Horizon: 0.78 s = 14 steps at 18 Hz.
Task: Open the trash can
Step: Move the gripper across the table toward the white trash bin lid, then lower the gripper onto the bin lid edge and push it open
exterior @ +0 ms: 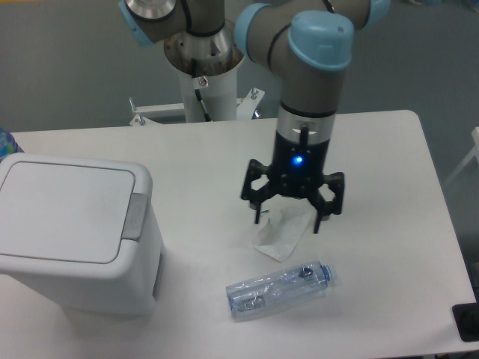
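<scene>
The trash can (75, 235) is a large white boxy bin at the left of the table, its flat lid down and the grey push-button strip (135, 216) on its right rim. My gripper (288, 219) hangs open over the middle of the table, well to the right of the bin, with a blue light lit on its body. Nothing is between its fingers. It hovers above a crumpled white wrapper (281, 232), partly hiding it.
A clear crushed plastic bottle (279, 290) lies in front of the gripper near the table's front edge. The arm's white pedestal (203, 75) stands at the back. A dark object (467, 321) sits at the front right corner.
</scene>
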Tool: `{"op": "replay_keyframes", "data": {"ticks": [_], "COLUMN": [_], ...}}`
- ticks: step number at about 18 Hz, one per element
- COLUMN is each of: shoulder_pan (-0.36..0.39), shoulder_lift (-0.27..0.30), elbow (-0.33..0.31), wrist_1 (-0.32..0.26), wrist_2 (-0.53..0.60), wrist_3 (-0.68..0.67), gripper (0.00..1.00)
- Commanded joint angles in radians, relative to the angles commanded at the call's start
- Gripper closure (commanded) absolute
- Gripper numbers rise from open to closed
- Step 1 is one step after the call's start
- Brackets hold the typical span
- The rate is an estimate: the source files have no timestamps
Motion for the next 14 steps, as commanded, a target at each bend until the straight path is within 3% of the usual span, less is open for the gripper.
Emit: {"op": "replay_keyframes", "data": {"ticks": [5,14], "shoulder_pan": [-0.057,-0.107], "shoulder_lift": [0.020,0.034], "elbow": [-0.001,-0.029], "wrist_1": [-0.002,-0.002], "wrist_2": [-0.112,-0.109], "wrist_3": [-0.026,-0.065], "gripper": [0.00,0.00]}}
